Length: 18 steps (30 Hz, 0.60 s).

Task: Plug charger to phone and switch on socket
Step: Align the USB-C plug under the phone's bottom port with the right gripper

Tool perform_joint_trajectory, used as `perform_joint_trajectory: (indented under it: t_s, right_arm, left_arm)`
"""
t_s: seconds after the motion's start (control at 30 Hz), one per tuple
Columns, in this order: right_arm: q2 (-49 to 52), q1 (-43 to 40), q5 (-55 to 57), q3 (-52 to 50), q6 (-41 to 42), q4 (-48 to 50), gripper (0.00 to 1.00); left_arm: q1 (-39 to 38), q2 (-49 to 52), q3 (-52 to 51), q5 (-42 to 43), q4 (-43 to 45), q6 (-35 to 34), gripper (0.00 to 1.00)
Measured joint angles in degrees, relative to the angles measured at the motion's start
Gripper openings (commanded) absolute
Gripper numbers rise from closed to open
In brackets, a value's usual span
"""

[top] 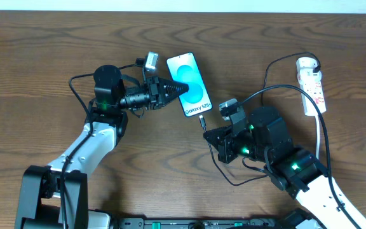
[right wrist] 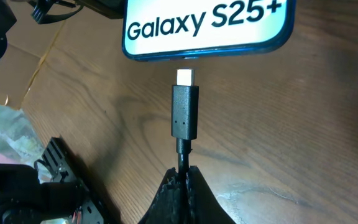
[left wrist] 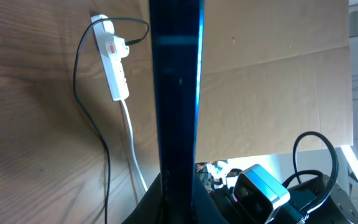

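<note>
The phone [top: 191, 84] is held above the table with its light-blue screen up and "Galaxy S25+" at its near end [right wrist: 207, 26]. My left gripper [top: 173, 90] is shut on the phone's left edge; in the left wrist view the phone's dark edge [left wrist: 178, 93] runs up from between the jaws. My right gripper [top: 206, 130] is shut on the charger cable just behind its black plug [right wrist: 184, 112]. The plug's metal tip points at the phone's bottom edge, a small gap short of it. The white socket [top: 312, 84] lies at the far right [left wrist: 114, 59].
The charger's thin black cable [top: 269, 76] loops from the socket past my right arm. The socket's white cord [left wrist: 133, 149] trails toward the table edge. Brown cardboard [left wrist: 272, 93] shows in the left wrist view.
</note>
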Motion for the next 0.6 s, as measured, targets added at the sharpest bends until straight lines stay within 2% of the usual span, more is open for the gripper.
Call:
perform_joint_trajectory:
  t_s: [0.6]
  right_arm:
    - [0.00,0.00,-0.13,0.00,3.26,0.28,0.01]
  left_arm:
    - [0.00,0.00,0.00,-0.24,0.00,-0.02,0.07]
